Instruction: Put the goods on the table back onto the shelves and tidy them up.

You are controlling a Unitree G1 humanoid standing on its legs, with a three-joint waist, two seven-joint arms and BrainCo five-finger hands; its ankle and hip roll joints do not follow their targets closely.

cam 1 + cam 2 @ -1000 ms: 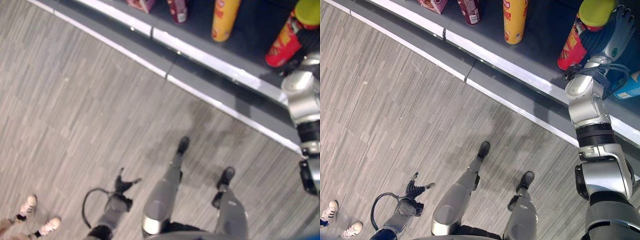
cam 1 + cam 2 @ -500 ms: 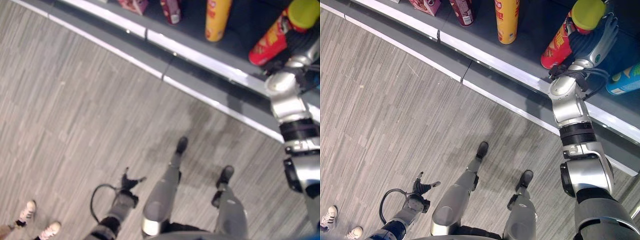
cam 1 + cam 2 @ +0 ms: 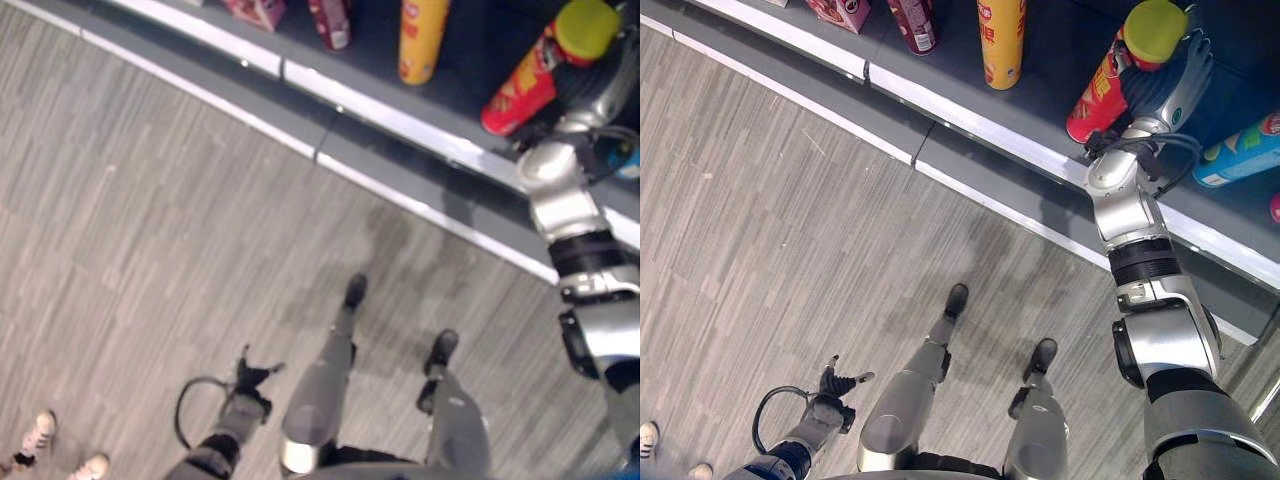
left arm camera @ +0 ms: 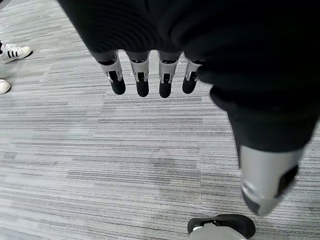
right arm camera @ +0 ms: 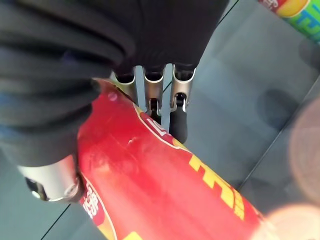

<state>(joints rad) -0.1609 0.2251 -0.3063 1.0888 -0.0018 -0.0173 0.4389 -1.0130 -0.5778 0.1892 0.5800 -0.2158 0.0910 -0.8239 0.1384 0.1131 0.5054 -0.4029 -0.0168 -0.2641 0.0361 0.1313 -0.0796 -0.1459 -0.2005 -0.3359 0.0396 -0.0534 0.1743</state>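
Note:
A red can (image 3: 1092,98) with a yellow-green lid (image 3: 1153,30) stands upright on the dark grey shelf (image 3: 1040,75). My right hand (image 3: 1170,85) reaches onto the shelf and holds it. In the right wrist view the can (image 5: 165,190) lies between the fingers (image 5: 177,120) on its far side and the thumb (image 5: 50,182) on its near side. My left hand (image 3: 835,382) hangs low beside my leg over the floor, with its fingers (image 4: 142,82) straight and nothing in it.
Further along the shelf stand a yellow can (image 3: 1000,40), a dark red can (image 3: 913,20) and a pink box (image 3: 840,10). A blue-green can (image 3: 1240,150) stands beside my right hand. The shelf's pale front edge (image 3: 970,115) runs diagonally. A person's shoes (image 3: 40,432) are at the lower left.
The camera has shifted, sliding the shelf leftward in view. My right hand has stayed around the red can. The left arm has swung slightly.

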